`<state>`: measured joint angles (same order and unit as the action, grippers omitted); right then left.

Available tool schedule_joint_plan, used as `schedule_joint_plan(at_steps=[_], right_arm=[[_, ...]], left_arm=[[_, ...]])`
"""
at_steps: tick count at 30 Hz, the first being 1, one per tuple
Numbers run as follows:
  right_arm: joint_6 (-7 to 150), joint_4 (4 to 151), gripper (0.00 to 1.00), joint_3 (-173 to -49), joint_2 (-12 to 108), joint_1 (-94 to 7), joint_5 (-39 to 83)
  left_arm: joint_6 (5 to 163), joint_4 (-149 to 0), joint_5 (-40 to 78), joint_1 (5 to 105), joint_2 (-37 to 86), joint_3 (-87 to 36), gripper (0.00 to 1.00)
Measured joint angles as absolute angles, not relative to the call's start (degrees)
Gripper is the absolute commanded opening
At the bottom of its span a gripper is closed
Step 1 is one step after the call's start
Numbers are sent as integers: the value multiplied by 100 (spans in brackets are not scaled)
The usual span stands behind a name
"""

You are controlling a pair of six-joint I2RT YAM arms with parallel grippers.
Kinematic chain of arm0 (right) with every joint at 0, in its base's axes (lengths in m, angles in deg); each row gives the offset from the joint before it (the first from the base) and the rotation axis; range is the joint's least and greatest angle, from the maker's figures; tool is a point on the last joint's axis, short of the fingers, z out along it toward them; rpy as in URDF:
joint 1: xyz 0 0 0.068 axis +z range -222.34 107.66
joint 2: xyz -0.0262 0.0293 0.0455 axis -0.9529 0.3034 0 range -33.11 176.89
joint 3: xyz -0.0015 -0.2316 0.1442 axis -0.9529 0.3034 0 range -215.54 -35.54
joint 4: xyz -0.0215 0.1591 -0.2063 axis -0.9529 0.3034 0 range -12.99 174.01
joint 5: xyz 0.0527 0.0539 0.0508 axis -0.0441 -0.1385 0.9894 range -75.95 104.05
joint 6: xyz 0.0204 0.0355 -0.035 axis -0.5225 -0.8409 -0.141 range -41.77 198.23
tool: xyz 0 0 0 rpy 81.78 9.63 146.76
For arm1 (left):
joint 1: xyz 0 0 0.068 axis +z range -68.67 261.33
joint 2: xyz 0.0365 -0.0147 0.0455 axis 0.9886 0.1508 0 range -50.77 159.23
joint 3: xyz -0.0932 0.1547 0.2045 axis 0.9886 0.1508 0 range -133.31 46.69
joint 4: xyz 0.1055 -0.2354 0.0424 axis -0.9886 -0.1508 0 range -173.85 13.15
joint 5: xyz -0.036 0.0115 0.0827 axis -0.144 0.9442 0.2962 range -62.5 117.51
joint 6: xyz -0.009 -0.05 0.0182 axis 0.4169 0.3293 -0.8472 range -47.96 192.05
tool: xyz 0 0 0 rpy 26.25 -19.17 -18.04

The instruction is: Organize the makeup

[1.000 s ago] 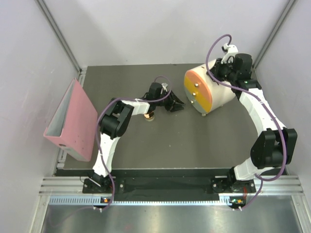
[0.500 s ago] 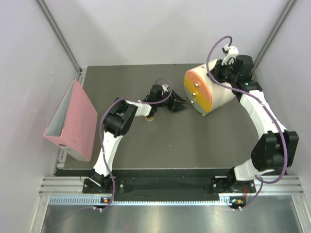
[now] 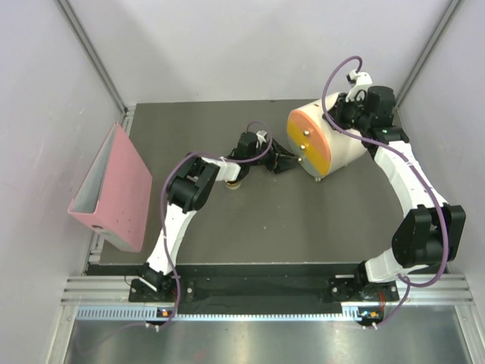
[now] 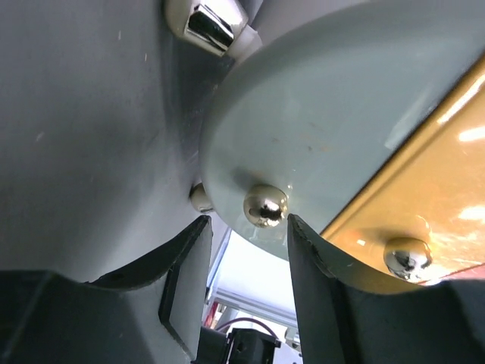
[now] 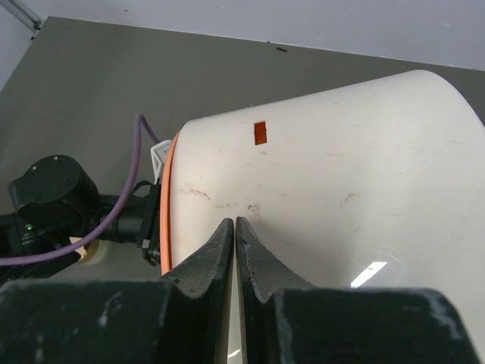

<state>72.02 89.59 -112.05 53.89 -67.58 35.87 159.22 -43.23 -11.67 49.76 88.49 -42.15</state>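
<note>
The rounded cream box (image 3: 333, 148) lies on the mat with its orange-yellow drawer front (image 3: 307, 144) facing left. My left gripper (image 3: 284, 161) is open at that front. In the left wrist view its fingertips (image 4: 246, 224) flank a small silver knob (image 4: 265, 205) on the pale drawer face without closing on it. My right gripper (image 3: 345, 114) is shut and empty, its tips (image 5: 235, 224) resting on the box's cream shell (image 5: 341, 174). The round peach-tan compact (image 3: 234, 182) lies under the left forearm. The tubes and black-and-gold cases are out of view.
A pink binder (image 3: 114, 189) leans at the mat's left edge. A second knob (image 4: 408, 256) sits on the orange-yellow drawer. The box stands on chrome feet (image 4: 216, 26). Enclosure walls close in on both sides and the back.
My left gripper has slid slightly right, closer to the box's drawer front. The right arm and the box have barely moved.
</note>
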Motion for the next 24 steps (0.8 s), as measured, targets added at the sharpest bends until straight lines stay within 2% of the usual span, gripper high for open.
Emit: schedule_joint_plan(at_steps=[7,14,17,18,21,24], right_arm=[[7202,8963,6,-11209,5391,-6758,3585],[7202,8972,6,-11216,5398,-6758,3585],[7202,8974,6,-11218,5402,-6758,3585],[7202,8974,6,-11218,5400,-6758,3585],[7202,8976,6,-11220,5402,-6758,3585],[7202,8976,6,-11220,5402,-6758,3585]], left_arm=[[16112,-4209,-1152,4928,9068,-4482,45],[16298,-4067,-1167,4899,9153,-4604,31],[16388,-3982,-1209,4901,9203,-4617,23],[16403,-3955,-1220,4904,9214,-4619,14],[16473,-3914,-1233,4904,9228,-4619,0],[16525,-3901,-1237,4904,9228,-4619,0]])
